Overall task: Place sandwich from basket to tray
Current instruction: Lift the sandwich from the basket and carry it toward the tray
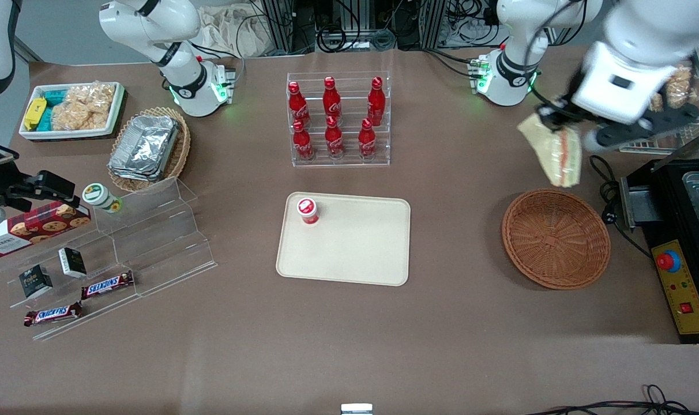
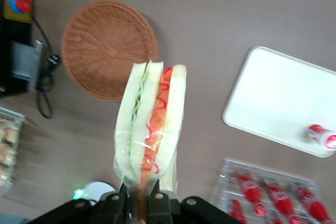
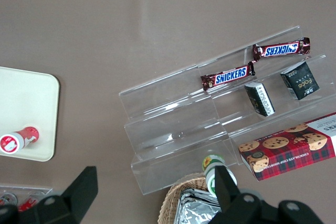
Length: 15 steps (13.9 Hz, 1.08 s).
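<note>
Sandwich [image 1: 556, 155] aloft; basket [image 1: 555, 238] empty

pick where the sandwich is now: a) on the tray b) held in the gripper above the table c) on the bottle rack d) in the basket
b: the gripper is shut on the sandwich, which hangs in the air; the basket lies empty.
</note>
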Motion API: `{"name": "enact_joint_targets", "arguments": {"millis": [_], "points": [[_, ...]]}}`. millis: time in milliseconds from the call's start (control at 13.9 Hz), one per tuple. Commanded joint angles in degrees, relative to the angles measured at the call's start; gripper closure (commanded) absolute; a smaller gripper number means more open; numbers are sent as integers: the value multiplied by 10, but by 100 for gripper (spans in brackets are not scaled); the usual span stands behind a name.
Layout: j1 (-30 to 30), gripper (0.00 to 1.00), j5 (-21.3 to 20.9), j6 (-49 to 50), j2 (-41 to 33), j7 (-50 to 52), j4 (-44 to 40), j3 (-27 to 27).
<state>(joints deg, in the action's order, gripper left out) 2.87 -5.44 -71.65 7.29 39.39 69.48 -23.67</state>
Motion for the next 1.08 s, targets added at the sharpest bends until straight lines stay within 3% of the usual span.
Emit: {"name": "enact_joint_targets", "arguments": {"millis": [0, 216, 432, 577, 721, 1009], "points": [[1, 100, -10, 2, 31, 113, -29, -88], [1, 100, -11, -61, 87, 182, -22, -157], [10, 100, -12, -148, 134, 203, 23, -175], [42, 100, -44, -219, 176, 224, 57, -167], [58, 100, -97, -234, 245, 245, 57, -168], [65, 100, -161, -272, 345, 247, 59, -166]]}}
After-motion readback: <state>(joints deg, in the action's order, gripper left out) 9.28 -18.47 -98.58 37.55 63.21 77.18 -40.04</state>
